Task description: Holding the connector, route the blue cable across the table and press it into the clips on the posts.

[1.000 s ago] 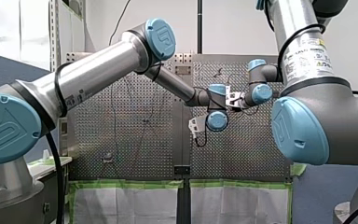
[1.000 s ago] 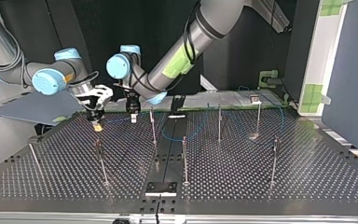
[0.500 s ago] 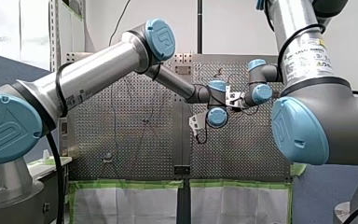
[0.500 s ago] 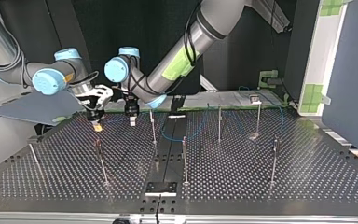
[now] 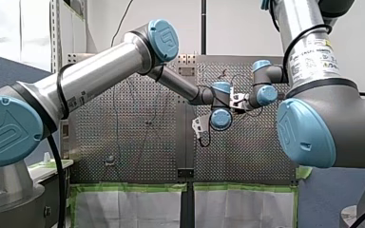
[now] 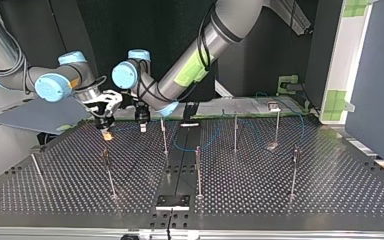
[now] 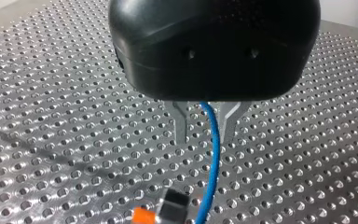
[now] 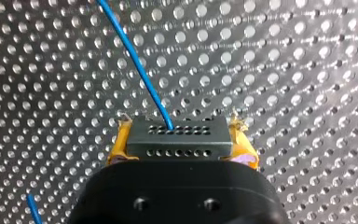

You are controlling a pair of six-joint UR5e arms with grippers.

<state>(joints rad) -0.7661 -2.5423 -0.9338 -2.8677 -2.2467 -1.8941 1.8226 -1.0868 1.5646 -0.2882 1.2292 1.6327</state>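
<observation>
Right hand [image 6: 104,130]: yellow pads [image 8: 243,148] clamped on both ends of the grey connector [image 8: 177,140]. The grip looks firm and the connector sits square between the pads. The blue cable [image 8: 135,65] leaves the connector's face and runs away over the perforated desk [image 6: 280,200].

Left hand [image 7: 205,135]: metal fingers [image 7: 181,125] are apart, one on each side of the cable with a clear gap, so it straddles the cable without pinching it. It hovers just above the desk and just beside the right hand, whose connector shows ahead of the left fingers in the left wrist view.

In the top view both hands are at the far edge, left of the middle. The nearest post [image 6: 164,136] stands just to the right of the left hand. Beyond it the cable lies slack in a loop on the desk, then trails past the other posts [image 6: 235,132] towards the view's right. The clips on the post tops are too small to make out, so whether any stretch is seated cannot be told.

Step, as a judgement: early routing, with the connector secured and the left hand set as a guide on the cable. The next move likely calls for closing or sliding the left hand along the cable, lifting it to clip height at the nearest post and pressing down, while the right hand holds tension.
</observation>
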